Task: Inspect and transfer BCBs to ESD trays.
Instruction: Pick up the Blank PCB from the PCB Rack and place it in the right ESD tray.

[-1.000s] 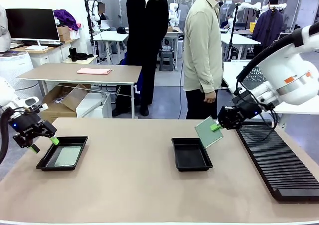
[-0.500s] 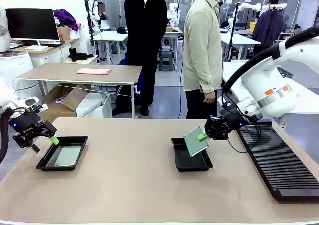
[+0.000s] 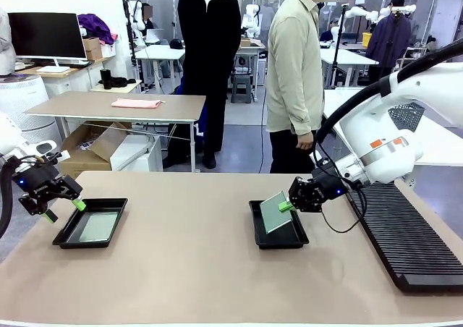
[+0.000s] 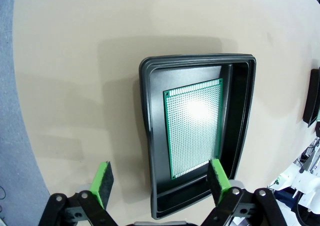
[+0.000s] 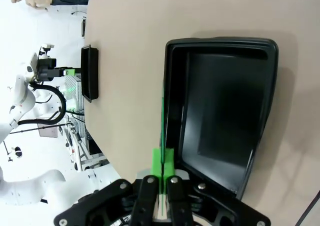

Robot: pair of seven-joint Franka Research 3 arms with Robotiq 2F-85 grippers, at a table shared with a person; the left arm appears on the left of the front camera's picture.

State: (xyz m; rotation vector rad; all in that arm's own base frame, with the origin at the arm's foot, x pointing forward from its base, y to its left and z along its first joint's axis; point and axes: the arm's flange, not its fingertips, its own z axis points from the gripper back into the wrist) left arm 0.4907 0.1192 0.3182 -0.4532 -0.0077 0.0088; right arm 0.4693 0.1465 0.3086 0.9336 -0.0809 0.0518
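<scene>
While the right gripper (image 3: 287, 205) pinches one BCB (image 3: 274, 212) by its edge, the board sits tilted over the middle ESD tray (image 3: 269, 239), lower edge down inside it. Second BCB (image 4: 194, 127) lies flat in the left ESD tray (image 3: 66, 235). Left gripper (image 3: 64, 210) hangs just above that tray's far left corner, jaws wide apart, holding nothing. Ribbed rack (image 3: 405, 234) on the worktop (image 3: 188, 269), right side.

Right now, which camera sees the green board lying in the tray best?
The left wrist view: it looks straight down on the board flat in its tray. The front view shows it small and pale. The right wrist view shows that tray far off.
</scene>
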